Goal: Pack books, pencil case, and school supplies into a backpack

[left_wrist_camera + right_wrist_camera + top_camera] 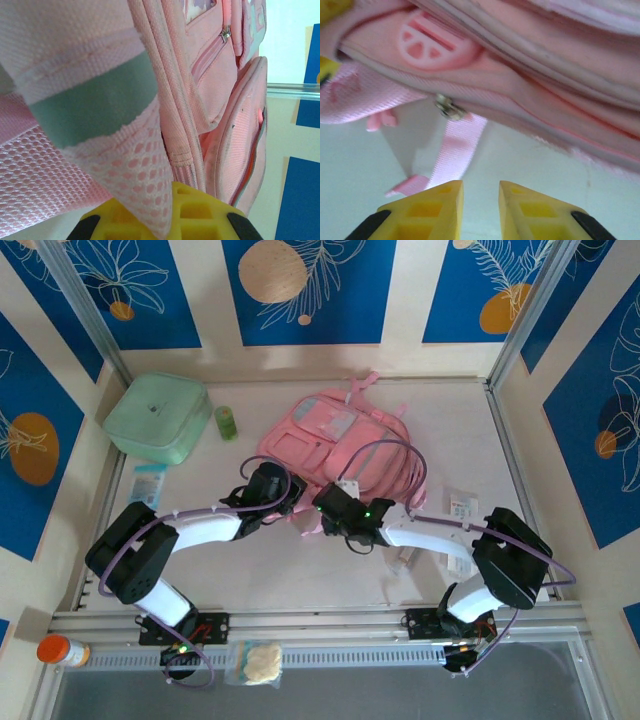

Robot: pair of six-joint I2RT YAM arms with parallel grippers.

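Note:
The pink backpack (340, 435) lies flat in the middle of the table. My left gripper (293, 506) is at its near edge, shut on a fold of the backpack's pink mesh fabric (145, 170), which drapes over the yellow fingers (200, 215). My right gripper (322, 510) sits just beside it, open by a narrow gap (481, 192) with nothing between the fingers. A pink ribbon pull (454, 150) hangs from a metal zipper slider (449, 107) just ahead of its left finger. A white and light-blue packet (462, 505) and a small clear piece (400, 560) lie at the right. Books and pencil case are out of view.
A mint-green lidded box (157, 418) and a small green bottle (226, 422) stand at the back left, with a teal packet (148, 483) in front of them. An orange-capped bottle (60, 650) and a clear bag (255, 662) rest on the near rail.

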